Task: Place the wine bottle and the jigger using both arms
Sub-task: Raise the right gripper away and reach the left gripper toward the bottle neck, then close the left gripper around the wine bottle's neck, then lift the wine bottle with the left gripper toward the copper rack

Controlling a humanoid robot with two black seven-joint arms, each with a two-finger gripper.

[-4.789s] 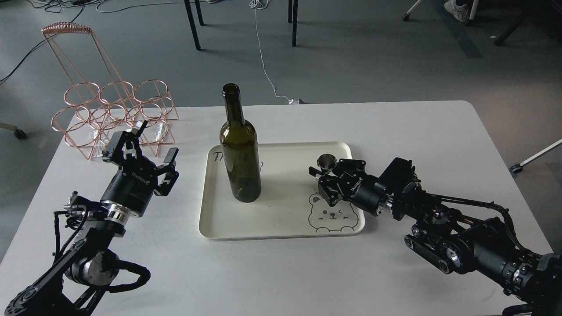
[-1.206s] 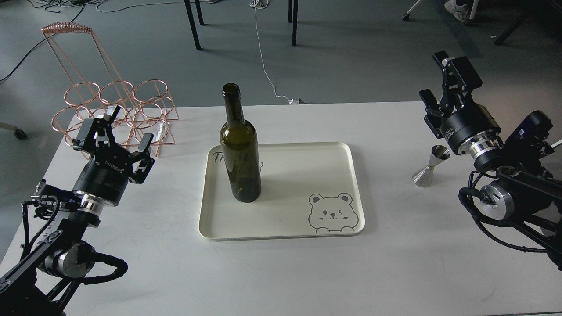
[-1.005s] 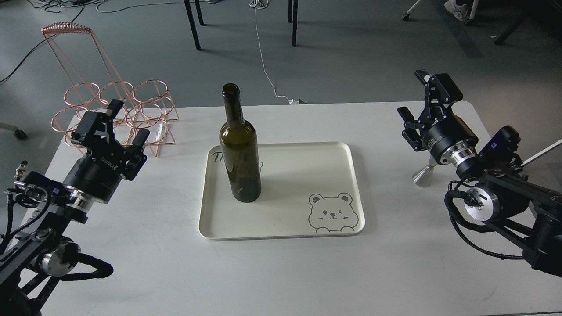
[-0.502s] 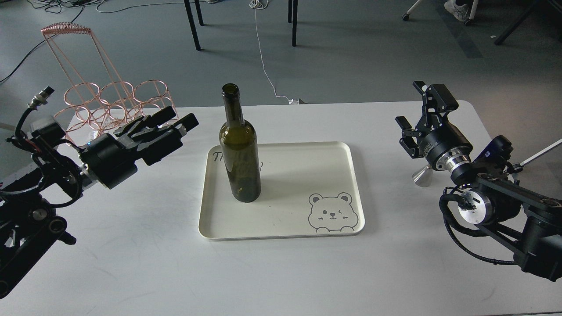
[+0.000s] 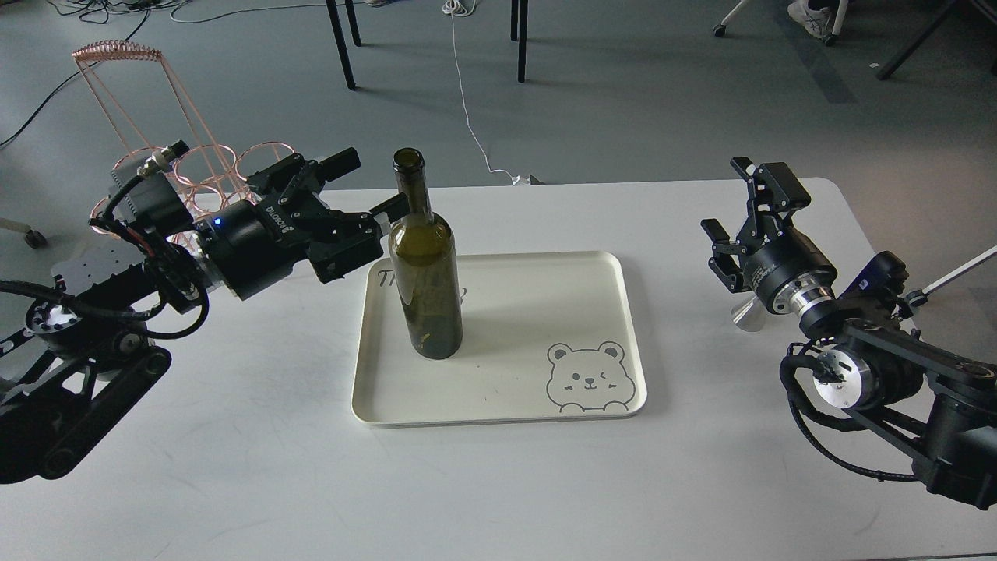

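From the head view, the wine bottle (image 5: pixel 425 265) stands upright, neck up, on the tray's (image 5: pixel 498 405) left half. My left gripper (image 5: pixel 366 187), fingers spread, has swung in beside its neck since half a second ago. My right gripper (image 5: pixel 736 204) hovers spread; the jigger (image 5: pixel 745 313) stands on the table (image 5: pixel 498 483) behind it, right of the tray.

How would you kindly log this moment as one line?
left gripper: open, reaching bottle neck | bottle: upright on tray | right gripper: open, empty | jigger: on table, behind right arm
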